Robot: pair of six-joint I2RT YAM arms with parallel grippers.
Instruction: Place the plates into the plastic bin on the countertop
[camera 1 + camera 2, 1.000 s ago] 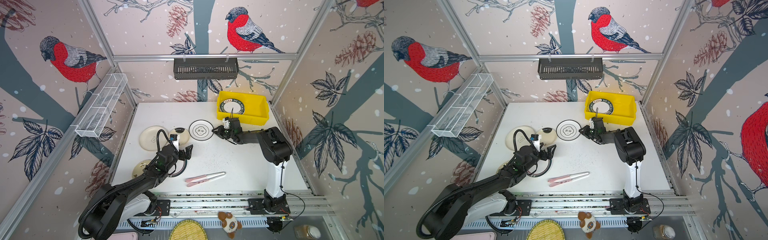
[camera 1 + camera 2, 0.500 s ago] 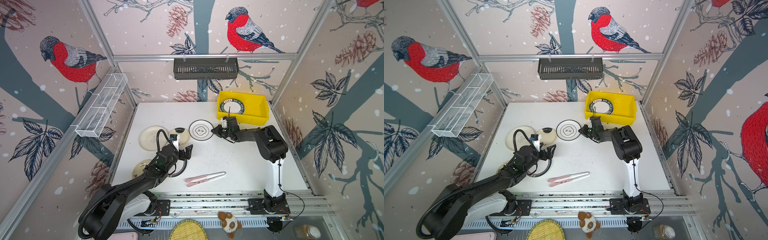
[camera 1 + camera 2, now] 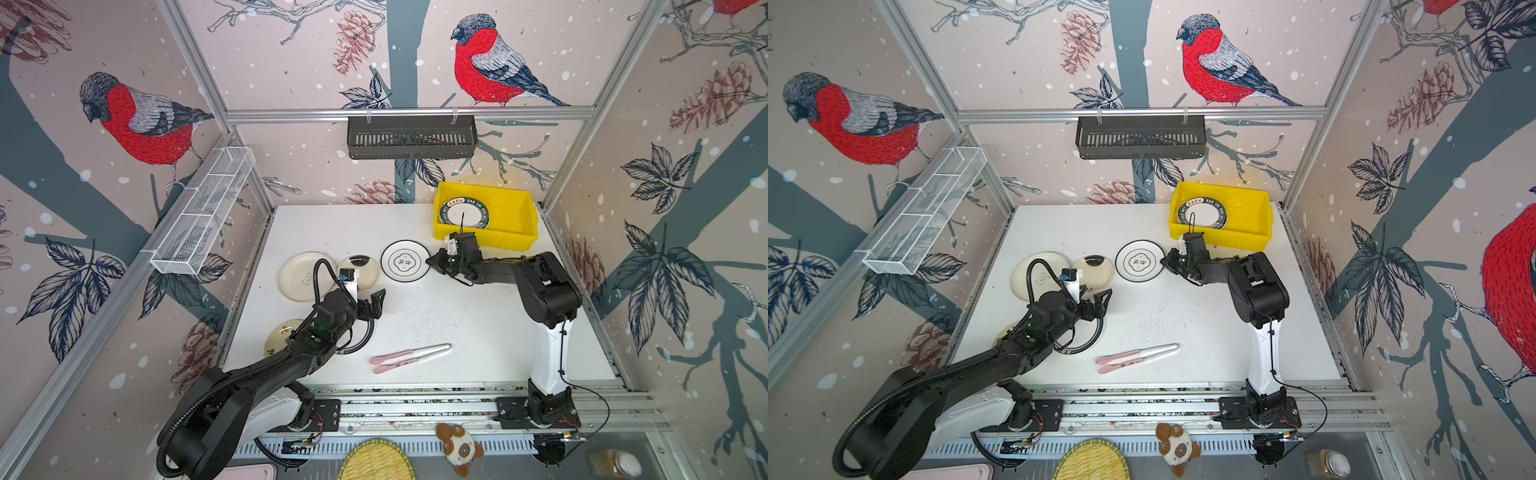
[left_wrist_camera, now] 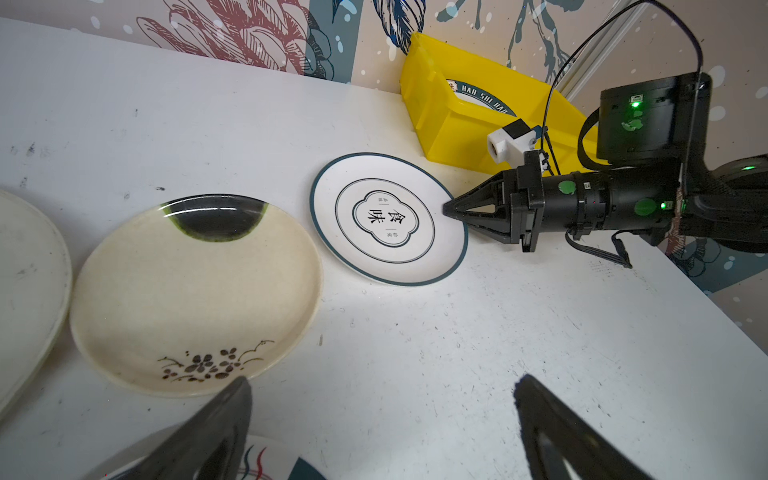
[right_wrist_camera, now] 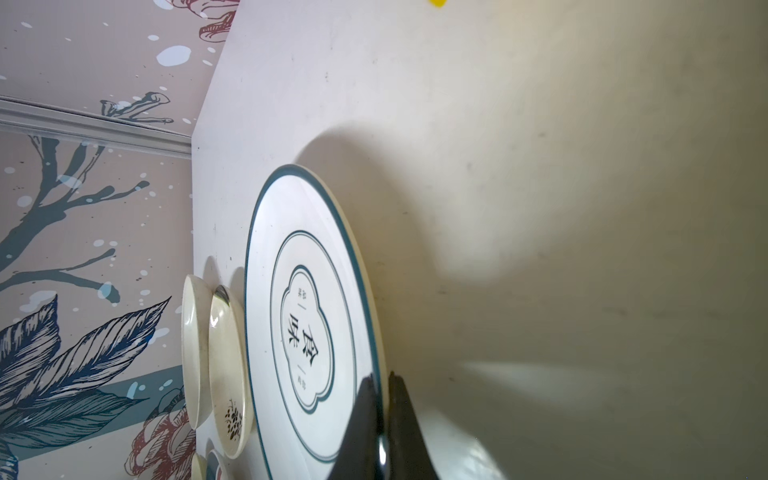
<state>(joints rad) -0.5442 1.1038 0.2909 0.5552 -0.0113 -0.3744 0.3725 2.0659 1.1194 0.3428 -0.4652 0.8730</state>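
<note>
**Pinching the plate's edge**

Closing over the last second, the right gripper (image 4: 448,208) now has its black fingers (image 5: 361,415) pressed onto the edge of the round white plate with the teal rim (image 4: 386,220). That plate sits on the white speckled countertop (image 3: 457,316), just beside the bright yellow plastic bin (image 3: 511,214), which holds one green-lettered plate (image 3: 473,216). Lifting it over can likely come next. The left gripper (image 3: 374,305) hangs spread wide, holding nothing.

A black slotted basket (image 3: 411,137) hung from the back aluminium rail (image 3: 291,113); a white wire-mesh shelf (image 3: 203,212) ran along the bird-patterned left wall (image 3: 104,166). One pair of pink-tipped tongs lay on the table. At the front edge sat a round woven yellow mat (image 3: 376,461) beside a brown-and-white plush toy (image 3: 459,449).
</note>
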